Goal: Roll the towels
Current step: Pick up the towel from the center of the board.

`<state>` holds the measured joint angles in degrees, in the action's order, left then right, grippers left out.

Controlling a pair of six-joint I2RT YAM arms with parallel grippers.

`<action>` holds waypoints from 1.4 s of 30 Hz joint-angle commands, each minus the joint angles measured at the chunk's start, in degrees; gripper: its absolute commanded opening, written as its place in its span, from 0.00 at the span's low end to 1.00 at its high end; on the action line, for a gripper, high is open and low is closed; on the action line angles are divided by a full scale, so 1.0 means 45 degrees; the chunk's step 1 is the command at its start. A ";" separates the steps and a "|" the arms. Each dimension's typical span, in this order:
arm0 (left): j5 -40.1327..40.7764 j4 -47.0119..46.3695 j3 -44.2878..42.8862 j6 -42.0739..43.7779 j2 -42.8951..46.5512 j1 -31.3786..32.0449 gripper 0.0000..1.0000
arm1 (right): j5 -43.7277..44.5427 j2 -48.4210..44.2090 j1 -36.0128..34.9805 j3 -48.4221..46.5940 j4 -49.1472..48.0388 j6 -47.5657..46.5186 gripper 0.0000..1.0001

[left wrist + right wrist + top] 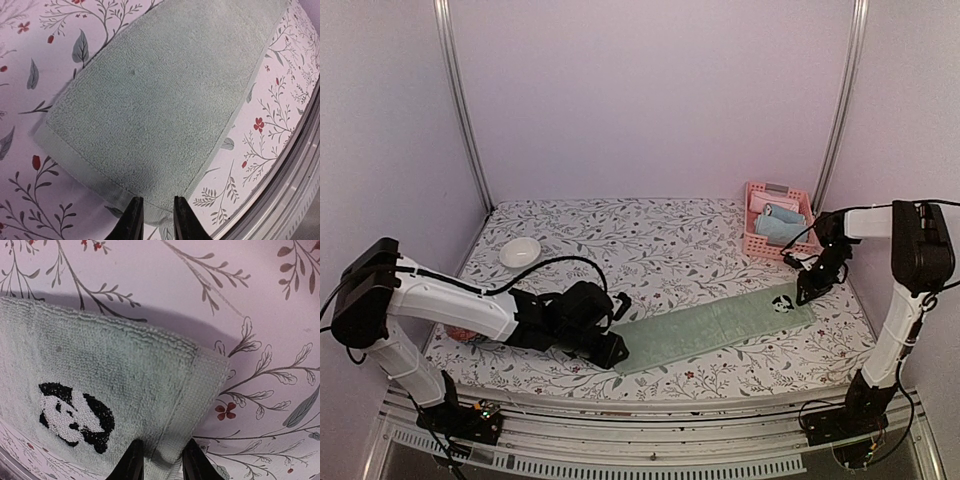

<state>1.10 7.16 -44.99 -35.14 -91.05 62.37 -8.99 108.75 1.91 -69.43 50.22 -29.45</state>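
Presently towel [715,328] lies flat on bench [670,240], apparently spread for rolling; left jaws parted at its lower-left hem, right jaws straddle hem by panda [75,412], grip unclear.

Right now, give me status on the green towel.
Left gripper open at plain hem. Right gripper straddles panda end, grip unclear. Towel flat, unrolled. Nothing on it.

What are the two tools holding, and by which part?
It cannot be told. The left tool and right tool each straddle an end hem of the green towel, the right by the panda; neither grip is clear.
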 commanded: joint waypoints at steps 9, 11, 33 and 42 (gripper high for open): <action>0.0799 0.0034 -0.0201 0.0028 -0.0348 0.0126 0.25 | -0.0420 -0.0074 0.0981 0.0561 0.0048 -0.0389 0.03; 0.0718 -0.0013 -0.0296 0.0068 -0.0489 0.0121 0.25 | 0.0151 -0.0455 0.1666 0.0344 0.0214 -0.0690 0.03; 0.0933 -0.0110 -0.0991 0.0356 -0.1397 -0.0070 0.24 | -0.7328 -0.2042 0.0466 -0.0557 0.5000 -0.3419 0.03; 0.0893 -0.0096 -0.0871 0.0056 -0.1490 -0.0122 0.24 | -0.9163 -0.1271 -0.2447 -0.0811 0.5317 -0.3389 0.03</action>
<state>4.56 6.59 -48.66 -34.26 -96.88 62.17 -44.25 101.47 -4.82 -72.44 73.03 -44.73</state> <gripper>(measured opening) 0.243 0.035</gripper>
